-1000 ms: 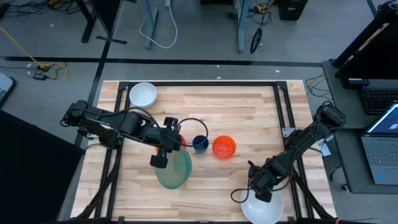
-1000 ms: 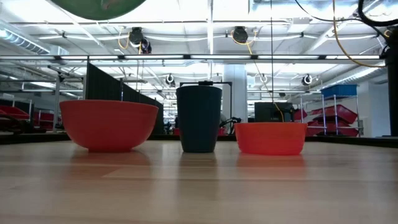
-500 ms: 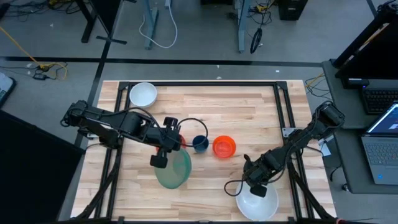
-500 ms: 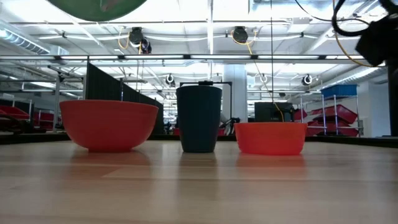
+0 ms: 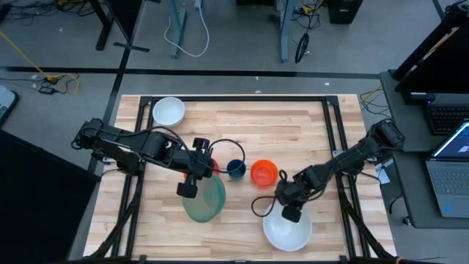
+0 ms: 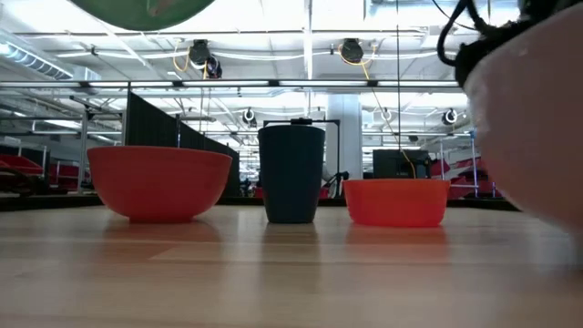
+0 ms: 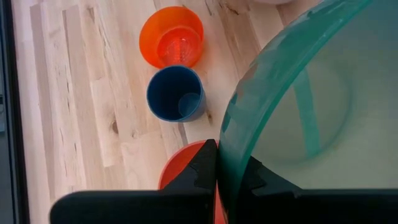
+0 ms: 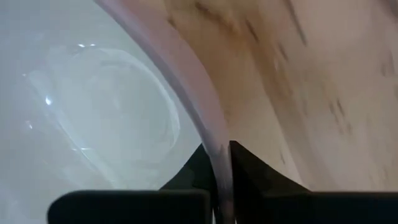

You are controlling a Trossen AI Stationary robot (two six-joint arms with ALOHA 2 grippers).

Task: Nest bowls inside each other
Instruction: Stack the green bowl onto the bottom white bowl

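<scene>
My left gripper (image 5: pixel 198 179) is shut on the large green bowl (image 5: pixel 206 199), which shows high above the table in the low view (image 6: pixel 146 9). Under it the red bowl (image 6: pixel 159 182) stands on its base. Beside that stand the dark blue cup (image 5: pixel 236 169) and the orange bowl (image 5: pixel 264 172). A small white bowl (image 5: pixel 168 111) sits at the far left. My right gripper (image 5: pixel 288 213) is shut on the large white bowl (image 5: pixel 287 230) near the table's near edge. My left gripper pinches the green bowl's rim (image 7: pixel 221 144), one finger inside the bowl and one outside. The fingers slant down from the table's left. The bowl hangs tilted, lifted clear over the red bowl. My right gripper pinches the large white bowl's far rim (image 8: pixel 213 142), one finger (image 8: pixel 198 163) inside the bowl and one (image 8: pixel 250 165) outside. It comes steeply from above. Whether the bowl's base touches the table I cannot tell.
A dark metal frame (image 5: pixel 331 121) runs round the wooden table top (image 5: pixel 293 132). Bare wood lies at the far right and along the near left. A laptop (image 5: pixel 451 176) sits on a side desk to the right.
My right gripper has swung from the near right corner toward the table's left and a little toward the far edge, turning as it went. It has carried the large white bowl along by its rim. The bowl has come into the low view at the right.
</scene>
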